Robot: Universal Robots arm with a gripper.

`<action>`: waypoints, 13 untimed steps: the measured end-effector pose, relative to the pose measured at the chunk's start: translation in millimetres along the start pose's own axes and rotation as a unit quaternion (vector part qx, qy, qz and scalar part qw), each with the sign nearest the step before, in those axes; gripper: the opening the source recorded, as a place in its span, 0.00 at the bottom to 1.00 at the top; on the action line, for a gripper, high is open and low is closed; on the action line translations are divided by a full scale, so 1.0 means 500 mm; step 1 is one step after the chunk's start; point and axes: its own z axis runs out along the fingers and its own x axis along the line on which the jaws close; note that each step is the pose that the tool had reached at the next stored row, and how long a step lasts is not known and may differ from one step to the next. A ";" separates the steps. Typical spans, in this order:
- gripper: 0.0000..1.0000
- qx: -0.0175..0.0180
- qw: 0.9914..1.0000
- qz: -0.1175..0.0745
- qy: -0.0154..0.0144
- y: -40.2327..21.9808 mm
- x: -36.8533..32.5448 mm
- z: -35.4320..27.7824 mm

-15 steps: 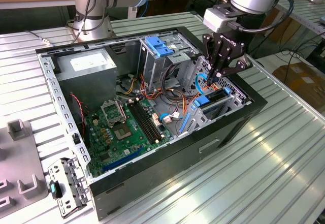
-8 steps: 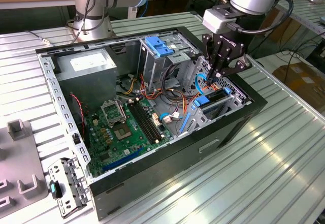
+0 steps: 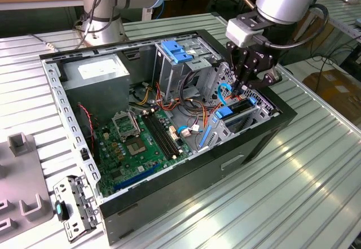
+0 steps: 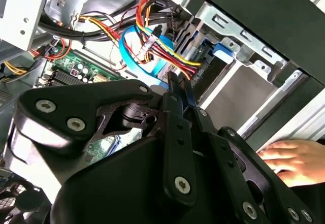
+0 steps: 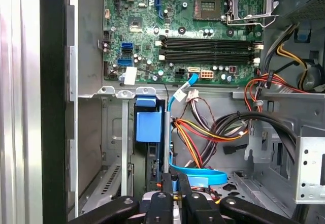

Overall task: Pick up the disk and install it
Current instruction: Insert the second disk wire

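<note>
The disk [image 3: 238, 109] sits in a slot of the drive cage [image 3: 265, 109] at the case's front corner, dark, with blue rails at its ends. In the first wrist view its blue rail tab [image 5: 148, 125] shows above a dark slot. My gripper [image 3: 243, 88] hangs right over the cage with its fingertips at the disk's upper edge. The two fingers [image 5: 165, 183] stand close together in both wrist views, nearly shut, most likely with something clamped between them. My gripper [image 4: 180, 89] points down among the coloured cables. Whether the tips touch the disk is hidden.
The open computer case [image 3: 62, 99] holds the green motherboard [image 3: 138, 142], a grey power supply [image 3: 101, 68] and a light-blue bracket [image 3: 176, 51]. A blue data cable [image 5: 200, 176] and red-yellow wires [image 4: 162, 43] crowd the cage. A person's hand [image 4: 289, 158] rests outside the case.
</note>
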 end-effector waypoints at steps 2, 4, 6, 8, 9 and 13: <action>0.16 0.001 1.000 0.000 -0.007 0.002 0.013 0.003; 0.16 0.001 1.000 0.001 -0.011 0.003 0.024 0.005; 0.16 0.001 1.000 0.001 -0.019 0.003 0.036 0.007; 0.16 0.001 1.000 0.002 -0.025 0.003 0.044 0.008; 0.16 0.001 1.000 0.002 -0.029 0.003 0.047 0.008; 0.16 0.001 0.999 0.005 -0.049 0.003 0.060 0.010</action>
